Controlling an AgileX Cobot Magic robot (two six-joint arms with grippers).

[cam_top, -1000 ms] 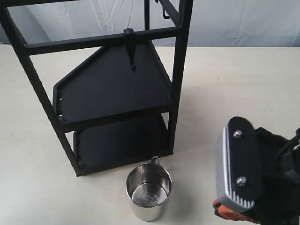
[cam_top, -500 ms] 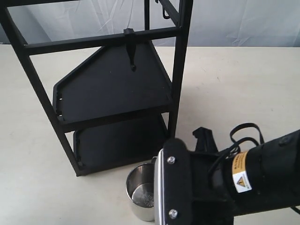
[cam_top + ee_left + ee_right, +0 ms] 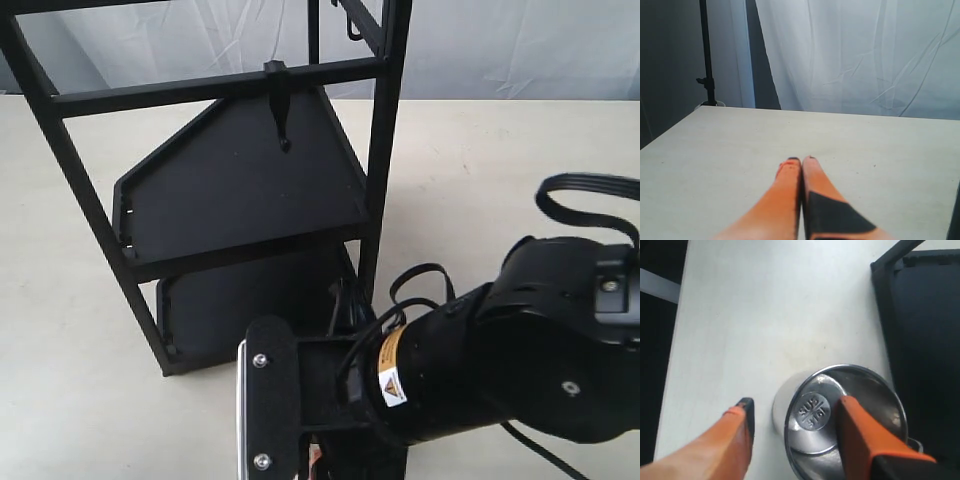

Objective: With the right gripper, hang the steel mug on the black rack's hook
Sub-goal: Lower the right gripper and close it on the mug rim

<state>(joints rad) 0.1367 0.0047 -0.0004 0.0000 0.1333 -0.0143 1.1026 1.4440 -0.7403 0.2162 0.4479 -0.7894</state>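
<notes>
In the right wrist view the steel mug (image 3: 871, 390) stands upright on the table, its stamped base showing inside and its loop handle (image 3: 915, 442) toward the black rack (image 3: 925, 315). My right gripper (image 3: 795, 402) is open over the mug. One orange finger (image 3: 860, 435) is inside the rim and the other (image 3: 735, 435) is outside the wall. In the exterior view the right arm (image 3: 480, 365) hides the mug. The hook (image 3: 280, 105) hangs from the black rack's (image 3: 385, 150) front crossbar. My left gripper (image 3: 801, 160) is shut on nothing over bare table.
A smaller thin J-shaped hook (image 3: 352, 25) hangs on the rack's upper back bar. The rack's two shelves (image 3: 240, 190) stand just behind the mug. The table edge (image 3: 680, 340) runs past the outer finger. A dark stand (image 3: 705, 55) rises beyond the table's far corner.
The right arm has swung left and down across the front of the table, over the mug. It now covers the mug in the exterior view. The rack and hook have not moved.
</notes>
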